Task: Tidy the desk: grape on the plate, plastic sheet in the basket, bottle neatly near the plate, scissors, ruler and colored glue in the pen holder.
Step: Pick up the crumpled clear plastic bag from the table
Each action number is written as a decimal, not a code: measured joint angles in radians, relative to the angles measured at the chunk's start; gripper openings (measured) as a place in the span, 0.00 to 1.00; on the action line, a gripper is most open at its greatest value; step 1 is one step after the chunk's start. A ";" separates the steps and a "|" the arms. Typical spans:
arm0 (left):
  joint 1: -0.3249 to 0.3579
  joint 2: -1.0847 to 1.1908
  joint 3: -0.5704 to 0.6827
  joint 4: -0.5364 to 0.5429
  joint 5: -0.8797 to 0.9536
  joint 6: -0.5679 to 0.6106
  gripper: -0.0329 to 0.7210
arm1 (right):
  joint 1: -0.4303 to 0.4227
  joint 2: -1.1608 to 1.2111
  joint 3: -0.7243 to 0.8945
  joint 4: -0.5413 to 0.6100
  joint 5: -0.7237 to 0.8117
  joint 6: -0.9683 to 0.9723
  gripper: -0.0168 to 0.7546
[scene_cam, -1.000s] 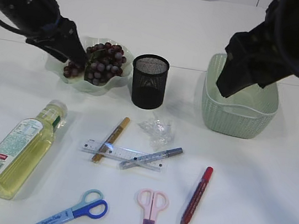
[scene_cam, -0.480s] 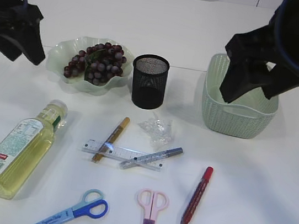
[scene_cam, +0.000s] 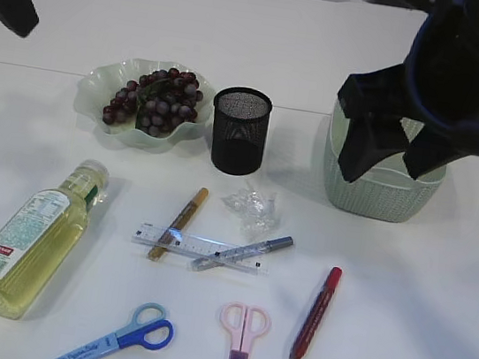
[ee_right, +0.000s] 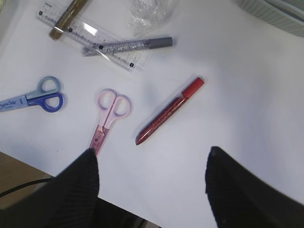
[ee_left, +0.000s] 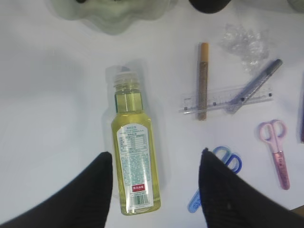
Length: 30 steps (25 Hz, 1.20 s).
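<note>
The grapes (scene_cam: 155, 96) lie on the pale green plate (scene_cam: 91, 92). The crumpled plastic sheet (scene_cam: 252, 206) lies in front of the black mesh pen holder (scene_cam: 239, 130). The oil bottle (scene_cam: 31, 235) lies on its side at the left. The clear ruler (scene_cam: 194, 246) sits on top of gold glue (scene_cam: 178, 223) and silver glue (scene_cam: 243, 252). Red glue (scene_cam: 315, 313), pink scissors (scene_cam: 241, 336) and blue scissors (scene_cam: 119, 341) lie near the front. My left gripper (ee_left: 156, 153) is open, high above the bottle (ee_left: 135, 152). My right gripper (ee_right: 152, 149) is open, high above the red glue (ee_right: 168, 111).
The green woven basket (scene_cam: 381, 186) stands at the right, partly behind my right gripper (scene_cam: 382, 171). My left gripper (scene_cam: 10, 0) shows only at the top left corner. The table's front edge (ee_right: 57, 175) shows in the right wrist view.
My left gripper has pulled away from the plate of grapes, up and to the left. My right gripper has shifted slightly lower in front of the basket.
</note>
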 joint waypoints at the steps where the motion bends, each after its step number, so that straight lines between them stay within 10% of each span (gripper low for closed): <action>1: -0.008 -0.030 0.000 0.000 0.002 -0.006 0.61 | 0.000 0.007 0.000 0.002 0.000 0.000 0.73; 30: -0.025 -0.486 0.185 -0.107 0.025 -0.058 0.61 | 0.000 0.394 -0.143 0.095 -0.306 -0.123 0.73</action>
